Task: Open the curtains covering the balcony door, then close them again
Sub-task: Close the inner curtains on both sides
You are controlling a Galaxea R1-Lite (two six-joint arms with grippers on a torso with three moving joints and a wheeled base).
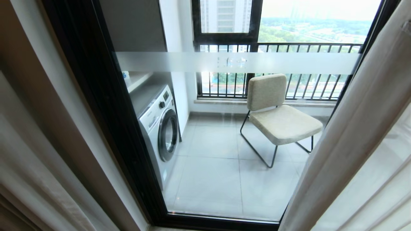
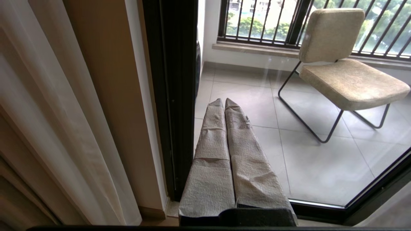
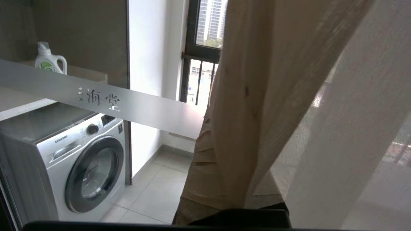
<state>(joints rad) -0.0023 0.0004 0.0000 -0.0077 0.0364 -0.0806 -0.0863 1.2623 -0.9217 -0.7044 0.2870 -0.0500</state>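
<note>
1. the balcony door (image 1: 224, 134), a tall black-framed glass panel with a frosted white band across it, shows bare through the middle of the head view; behind it are a white front-loading washing machine (image 1: 160, 128) on the left and a beige padded chair on a thin black frame (image 1: 277, 115) to the right.
2. the curtains are parted: the thick beige-grey woven drape on the left (image 1: 35, 179) hangs bunched beside the door frame, and the thick drape on the right (image 1: 350, 128) with the thin white sheer (image 1: 385, 179) behind it slants across the right edge.
3. so the opening half looks done or nearly so; drawing them shut is, by my reading, what remains.
4. the left gripper (image 2: 223, 102), its fingers wrapped in pale crinkled covering, points at the glass near the left frame with jaws pressed together, holding nothing.
5. the right gripper (image 3: 210, 118) has its wrapped fingers in against the right drape's folds; its jaws are closed, but whether fabric is pinched between them i cannot tell.
</note>
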